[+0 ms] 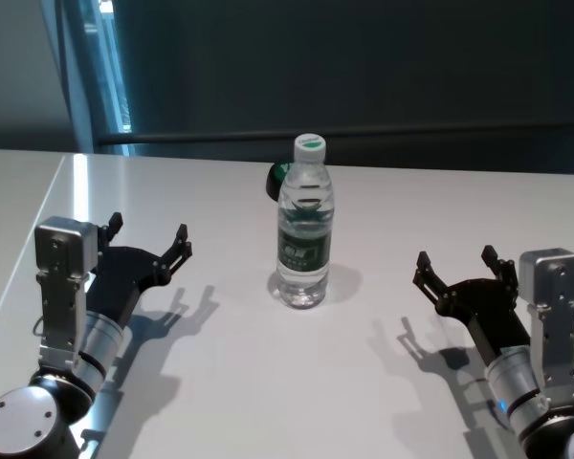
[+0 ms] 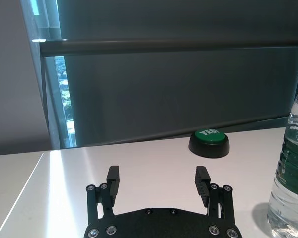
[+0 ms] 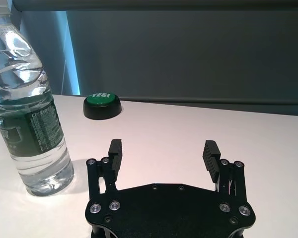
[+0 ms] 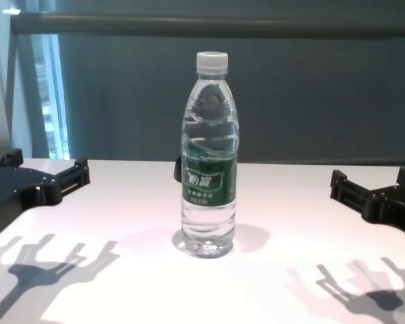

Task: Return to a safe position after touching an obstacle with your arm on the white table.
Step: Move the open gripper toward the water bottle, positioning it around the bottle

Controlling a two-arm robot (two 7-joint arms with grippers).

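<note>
The obstacle, a clear water bottle with a white cap and dark green label, stands upright at the middle of the white table. It also shows as the bottle, the bottle and the bottle. My left gripper hovers open over the table's left side, well apart from the bottle, with nothing between its fingers. On the right, my right gripper is open too, empty, and a similar distance from the bottle; its fingers point toward the far edge.
A black-based green button marked YES sits behind the bottle near the table's far edge, also seen as the button. A dark wall and a window strip lie beyond the table. Both arms cast shadows on the tabletop.
</note>
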